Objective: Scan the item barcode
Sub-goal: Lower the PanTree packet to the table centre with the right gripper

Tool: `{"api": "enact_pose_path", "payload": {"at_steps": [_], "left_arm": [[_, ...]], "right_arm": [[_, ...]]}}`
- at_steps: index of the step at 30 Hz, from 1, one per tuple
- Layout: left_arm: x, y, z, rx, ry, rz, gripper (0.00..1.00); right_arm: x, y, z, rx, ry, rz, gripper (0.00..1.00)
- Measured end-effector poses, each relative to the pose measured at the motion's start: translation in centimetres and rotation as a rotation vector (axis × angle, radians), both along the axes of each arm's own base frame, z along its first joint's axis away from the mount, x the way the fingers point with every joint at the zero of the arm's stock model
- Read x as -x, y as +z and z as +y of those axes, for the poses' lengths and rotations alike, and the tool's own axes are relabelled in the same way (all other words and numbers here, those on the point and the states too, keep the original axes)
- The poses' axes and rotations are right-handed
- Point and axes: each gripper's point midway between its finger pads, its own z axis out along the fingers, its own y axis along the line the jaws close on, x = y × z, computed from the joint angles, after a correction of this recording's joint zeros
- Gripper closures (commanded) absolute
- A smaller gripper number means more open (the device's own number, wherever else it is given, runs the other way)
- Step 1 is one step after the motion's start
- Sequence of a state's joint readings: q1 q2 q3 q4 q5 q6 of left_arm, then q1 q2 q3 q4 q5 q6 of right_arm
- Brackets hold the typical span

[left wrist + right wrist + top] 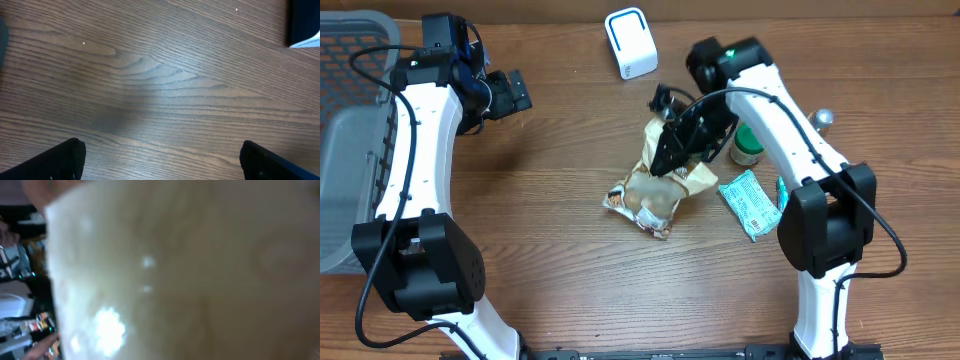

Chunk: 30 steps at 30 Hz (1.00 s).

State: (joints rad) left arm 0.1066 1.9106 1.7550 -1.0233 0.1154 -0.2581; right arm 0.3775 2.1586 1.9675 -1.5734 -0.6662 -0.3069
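**Right gripper pinching snack bag**

Overhead: the beige, crumpled snack bag sits near the middle of the wooden table. Its 1 o'clock end is caught in the right gripper, whose fingers are drawn in narrow on it. The right wrist view is filled with a blurred, pale surface, too soft to read any print.

The white scanner stands at 12 o'clock from the bag, well apart. The left gripper hovers at 10 o'clock, fingers spread fully wide and holding nothing.

A green packet lies at 3 o'clock of the bag. A green-lidded jar stands just beside the right gripper. A grey basket sits at the 9 o'clock edge.
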Motion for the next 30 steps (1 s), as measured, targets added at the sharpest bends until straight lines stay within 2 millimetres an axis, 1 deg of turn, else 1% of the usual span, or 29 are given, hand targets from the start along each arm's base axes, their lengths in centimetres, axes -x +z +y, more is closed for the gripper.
{"api": "enact_pose_path", "payload": {"at_steps": [2, 3, 5, 6, 7, 9, 11, 12, 13, 14, 15, 16, 18, 20, 21, 22, 23, 24, 25, 27, 28, 29, 30], "left_arm": [[0.0, 0.0, 0.0, 0.0, 0.0, 0.0, 0.0], [0.0, 0.0, 0.0, 0.001, 0.0, 0.0, 0.0], [0.0, 0.0, 0.0, 0.0, 0.0, 0.0, 0.01], [0.0, 0.0, 0.0, 0.0, 0.0, 0.0, 0.01], [0.0, 0.0, 0.0, 0.0, 0.0, 0.0, 0.01], [0.0, 0.0, 0.0, 0.0, 0.0, 0.0, 0.0], [0.0, 0.0, 0.0, 0.0, 0.0, 0.0, 0.0], [0.0, 0.0, 0.0, 0.0, 0.0, 0.0, 0.0], [0.0, 0.0, 0.0, 0.0, 0.0, 0.0, 0.0], [0.0, 0.0, 0.0, 0.0, 0.0, 0.0, 0.0], [0.0, 0.0, 0.0, 0.0, 0.0, 0.0, 0.01], [0.0, 0.0, 0.0, 0.0, 0.0, 0.0, 0.01], [0.0, 0.0, 0.0, 0.0, 0.0, 0.0, 0.0], [0.0, 0.0, 0.0, 0.0, 0.0, 0.0, 0.01], [0.0, 0.0, 0.0, 0.0, 0.0, 0.0, 0.01], [0.0, 0.0, 0.0, 0.001, 0.0, 0.0, 0.0], [0.0, 0.0, 0.0, 0.0, 0.0, 0.0, 0.0], [0.0, 0.0, 0.0, 0.0, 0.0, 0.0, 0.0], [0.0, 0.0, 0.0, 0.0, 0.0, 0.0, 0.0], [0.0, 0.0, 0.0, 0.0, 0.0, 0.0, 0.01], [0.0, 0.0, 0.0, 0.0, 0.0, 0.0, 0.0], [0.0, 0.0, 0.0, 0.001, 0.0, 0.0, 0.0], [0.0, 0.0, 0.0, 0.0, 0.0, 0.0, 0.0]], "right_arm": [[0.4, -1.4, -0.2, 0.022, 0.013, 0.011, 0.83], [0.3, -2.1, -0.3, 0.032, 0.016, 0.002, 0.83], [-0.1, -3.7, -0.7, 0.07, 0.026, -0.029, 0.79], [-0.3, -4.2, -0.9, 0.085, 0.03, -0.044, 0.7], [-0.9, -4.7, -1.2, 0.104, 0.031, -0.074, 0.58], [-2.3, -5.4, -1.4, 0.134, 0.032, -0.142, 0.51], [-3.3, -5.7, -1.6, 0.153, 0.032, -0.193, 0.48], [-4.0, -5.9, -1.7, 0.163, 0.031, -0.224, 0.35], [-4.8, -6.1, -1.8, 0.177, 0.023, -0.259, 0.24], [-5.2, -6.2, -1.9, 0.185, 0.025, -0.281, 0.18], [-5.9, -6.2, -1.9, 0.193, 0.024, -0.313, 0.09], [-7.1, -6.3, -1.9, 0.207, -0.002, -0.357, 0.0], [-8.3, -6.4, -2.2, 0.235, -0.031, -0.4, 0.0], [-10.0, -6.5, -2.6, 0.284, -0.123, -0.437, 0.0], [-10.3, -6.5, -3.0, 0.316, -0.175, -0.429, 0.0], [-10.2, -6.8, -4.0, 0.38, -0.263, -0.39, 0.0], [-9.9, -7.0, -4.4, 0.408, -0.296, -0.366, 0.0], [-9.2, -7.2, -5.0, 0.45, -0.344, -0.32, 0.0], [-7.8, -7.4, -6.0, 0.514, -0.394, -0.245, 0.0], [-6.4, -7.5, -6.7, 0.568, -0.445, -0.169, 0.0], [-5.0, -7.5, -7.3, 0.606, -0.449, -0.11, 0.0], [-3.9, -7.4, -7.6, 0.632, -0.451, -0.06, 0.1], [-2.8, -7.3, -8.0, 0.66, -0.45, -0.017, 0.26]]}}
